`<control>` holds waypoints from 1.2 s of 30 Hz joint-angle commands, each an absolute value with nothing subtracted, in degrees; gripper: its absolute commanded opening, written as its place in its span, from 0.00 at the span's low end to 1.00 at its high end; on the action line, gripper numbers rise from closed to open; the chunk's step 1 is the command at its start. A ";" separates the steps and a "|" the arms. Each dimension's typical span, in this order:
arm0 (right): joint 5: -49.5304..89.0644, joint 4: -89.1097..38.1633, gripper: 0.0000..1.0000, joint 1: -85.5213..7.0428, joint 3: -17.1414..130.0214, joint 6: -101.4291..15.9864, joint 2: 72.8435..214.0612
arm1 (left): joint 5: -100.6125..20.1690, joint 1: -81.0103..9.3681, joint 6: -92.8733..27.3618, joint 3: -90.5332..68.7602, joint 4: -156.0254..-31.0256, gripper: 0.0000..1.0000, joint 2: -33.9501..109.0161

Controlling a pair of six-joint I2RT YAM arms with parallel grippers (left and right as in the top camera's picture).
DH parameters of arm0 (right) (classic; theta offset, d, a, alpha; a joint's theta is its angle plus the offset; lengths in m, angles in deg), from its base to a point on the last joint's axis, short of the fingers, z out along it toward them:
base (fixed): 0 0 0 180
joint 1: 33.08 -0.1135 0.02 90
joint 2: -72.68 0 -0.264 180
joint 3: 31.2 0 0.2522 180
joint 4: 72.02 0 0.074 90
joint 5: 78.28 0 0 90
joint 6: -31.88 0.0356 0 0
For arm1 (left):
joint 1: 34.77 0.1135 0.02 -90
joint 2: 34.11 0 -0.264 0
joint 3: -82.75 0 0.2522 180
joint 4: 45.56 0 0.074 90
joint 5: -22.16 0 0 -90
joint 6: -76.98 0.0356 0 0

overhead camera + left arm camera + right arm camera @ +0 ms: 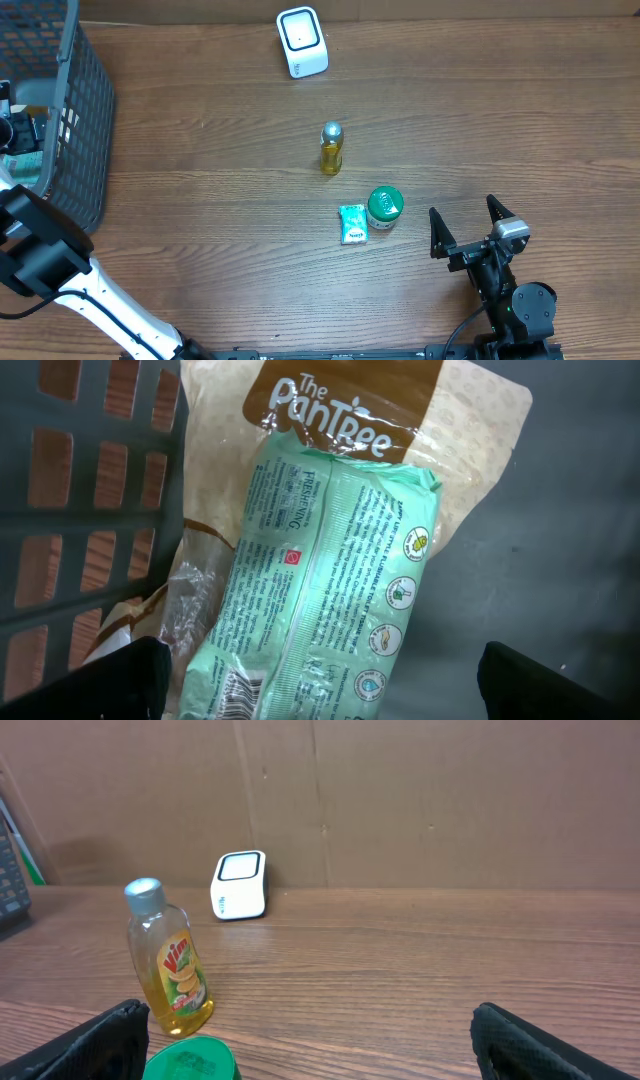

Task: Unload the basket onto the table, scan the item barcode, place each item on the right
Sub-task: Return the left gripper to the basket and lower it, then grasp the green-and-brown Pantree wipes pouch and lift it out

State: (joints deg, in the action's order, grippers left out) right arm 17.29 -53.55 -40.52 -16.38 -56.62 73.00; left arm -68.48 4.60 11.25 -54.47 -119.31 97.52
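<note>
A white barcode scanner (pixel 302 42) stands at the back of the table, also seen in the right wrist view (pixel 241 885). In the left wrist view a mint-green wipes pack (pixel 330 570) lies inside the basket on a cream and brown "The PanTree" bag (pixel 450 420). A barcode (pixel 240 695) shows at the pack's near end. My left gripper (pixel 325 690) hovers open over that pack, one finger on each side, touching nothing. My right gripper (pixel 465 222) (pixel 310 1050) stands open near the front right, empty, with the green lid just left of it.
A dark mesh basket (pixel 70 120) (pixel 90 480) fills the left edge. Mid-table stand a yellow dish-soap bottle (pixel 331 148) (pixel 172 965), a green-lidded jar (pixel 385 207) (pixel 190 1062) and a small green packet (pixel 353 224). Cardboard walls the back.
</note>
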 commanded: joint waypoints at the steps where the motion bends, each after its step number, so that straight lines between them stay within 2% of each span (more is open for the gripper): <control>1: 16.96 -53.85 1.00 -40.45 -16.99 -56.69 72.84 | -68.46 4.65 15.34 -54.86 -119.09 1.00 98.72; 11: 16.96 -53.85 1.00 -40.45 -16.99 -56.69 72.84 | -68.46 4.69 24.35 -54.86 -118.13 1.00 101.30; 28: 16.96 -53.85 1.00 -40.45 -16.99 -56.69 72.84 | -69.90 6.02 25.35 -54.86 -117.43 0.98 108.73; 29: 16.96 -53.85 1.00 -40.45 -16.99 -56.69 72.84 | -69.90 6.05 25.35 -54.86 -117.40 0.96 108.95; 32: 16.96 -53.85 1.00 -40.45 -16.99 -56.69 72.84 | -69.95 6.18 25.37 -54.86 -117.19 0.77 108.93; 36: 16.96 -53.85 1.00 -40.45 -16.99 -56.69 72.84 | -69.97 6.24 25.33 -54.88 -117.16 0.44 108.93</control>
State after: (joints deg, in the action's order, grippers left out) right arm 17.29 -53.57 -40.52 -16.38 -56.64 73.00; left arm -70.23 5.52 25.07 -55.58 -116.25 105.52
